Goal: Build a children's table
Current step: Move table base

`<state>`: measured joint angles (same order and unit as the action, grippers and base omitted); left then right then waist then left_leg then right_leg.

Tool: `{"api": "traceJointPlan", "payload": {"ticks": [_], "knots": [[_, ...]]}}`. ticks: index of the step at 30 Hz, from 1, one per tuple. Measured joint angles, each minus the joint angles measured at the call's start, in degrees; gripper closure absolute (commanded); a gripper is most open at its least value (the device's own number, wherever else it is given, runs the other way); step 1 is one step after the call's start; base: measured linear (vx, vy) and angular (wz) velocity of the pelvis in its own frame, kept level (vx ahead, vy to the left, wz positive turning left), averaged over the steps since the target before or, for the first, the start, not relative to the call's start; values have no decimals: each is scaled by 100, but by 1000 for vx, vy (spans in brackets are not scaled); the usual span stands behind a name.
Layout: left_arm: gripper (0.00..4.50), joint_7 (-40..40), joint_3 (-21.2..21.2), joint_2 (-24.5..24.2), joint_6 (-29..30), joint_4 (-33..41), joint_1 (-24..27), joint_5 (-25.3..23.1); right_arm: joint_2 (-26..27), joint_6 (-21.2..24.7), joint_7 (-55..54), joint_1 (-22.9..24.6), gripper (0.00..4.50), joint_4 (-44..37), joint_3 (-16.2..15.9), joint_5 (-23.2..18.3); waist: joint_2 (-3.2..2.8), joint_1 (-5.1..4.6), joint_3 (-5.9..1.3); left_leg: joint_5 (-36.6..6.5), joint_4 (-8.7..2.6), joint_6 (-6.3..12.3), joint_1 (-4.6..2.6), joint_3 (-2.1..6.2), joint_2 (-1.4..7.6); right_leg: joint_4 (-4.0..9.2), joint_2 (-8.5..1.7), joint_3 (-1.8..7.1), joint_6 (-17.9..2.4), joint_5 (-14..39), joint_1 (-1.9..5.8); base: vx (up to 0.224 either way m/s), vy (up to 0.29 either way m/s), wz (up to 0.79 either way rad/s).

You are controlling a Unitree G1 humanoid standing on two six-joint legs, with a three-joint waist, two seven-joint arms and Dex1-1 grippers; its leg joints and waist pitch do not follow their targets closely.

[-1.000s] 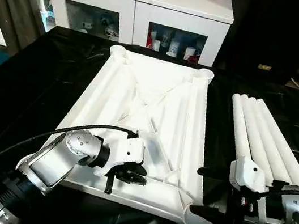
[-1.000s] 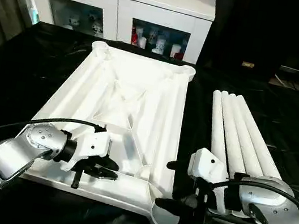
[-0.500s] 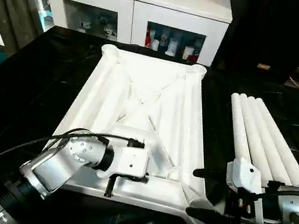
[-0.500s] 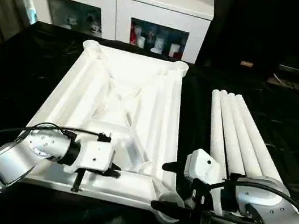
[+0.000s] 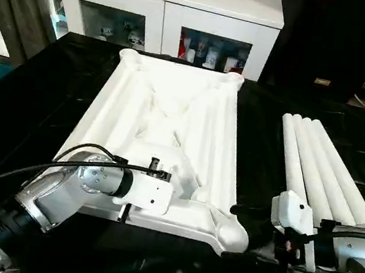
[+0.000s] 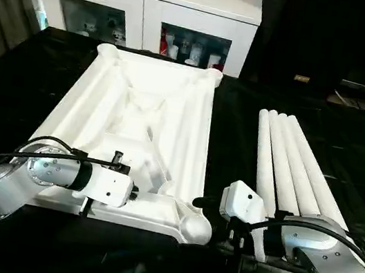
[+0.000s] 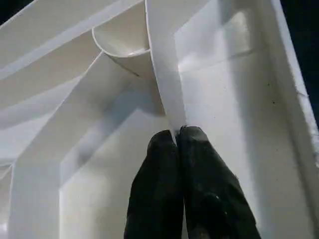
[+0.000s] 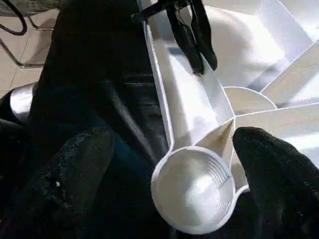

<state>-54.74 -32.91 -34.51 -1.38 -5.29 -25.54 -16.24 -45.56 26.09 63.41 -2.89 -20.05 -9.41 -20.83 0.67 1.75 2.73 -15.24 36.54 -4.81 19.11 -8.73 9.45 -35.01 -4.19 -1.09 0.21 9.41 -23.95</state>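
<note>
Nothing was assembled yet, I judged: the top (image 5: 170, 127) lay underside up mid-desk, sockets empty, long axis running from the near edge toward the far one. All four legs (image 5: 321, 167) lay beside it toward the right edge, likewise. Left gripper (image 7: 178, 137) had jaws pinched on a rib; right gripper (image 8: 169, 164) gaped wide around the near right socket (image 8: 194, 191), holding nothing.

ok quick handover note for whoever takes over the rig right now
Left claw: shut on a thin rib of the table top, near its front edge.
Right claw: open, one finger on each side of the top's near right corner socket, not gripping.
Table top lies ribs-up on the black table.
Four legs lie side by side to its right.
Done: no leg fitted.
Left: all four legs into the sockets.
</note>
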Motion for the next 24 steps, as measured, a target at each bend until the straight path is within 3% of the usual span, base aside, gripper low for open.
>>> {"api": "traceJointPlan", "payload": {"ticks": [8,16,24], "knots": [[442,260,175,-220,-277,-407,-135,-161,28,-1,-57,-4,19,0,-2,5,4,-25,3,0,-1,0,6,-1,7,4,7,-1,0,1,-6,0,0,0],[442,261,340,-364,-159,-461,-118,-154,81,-4,-92,-6,19,0,-27,33,5,7,6,-1,-1,0,10,-1,8,5,6,-3,-1,2,-6,0,0,0],[442,112,651,-304,-108,-283,275,314,191,-40,-109,-170,19,3,-135,74,6,29,6,-1,-7,0,6,-9,8,4,2,-4,-8,9,-5,0,0,0]]}}
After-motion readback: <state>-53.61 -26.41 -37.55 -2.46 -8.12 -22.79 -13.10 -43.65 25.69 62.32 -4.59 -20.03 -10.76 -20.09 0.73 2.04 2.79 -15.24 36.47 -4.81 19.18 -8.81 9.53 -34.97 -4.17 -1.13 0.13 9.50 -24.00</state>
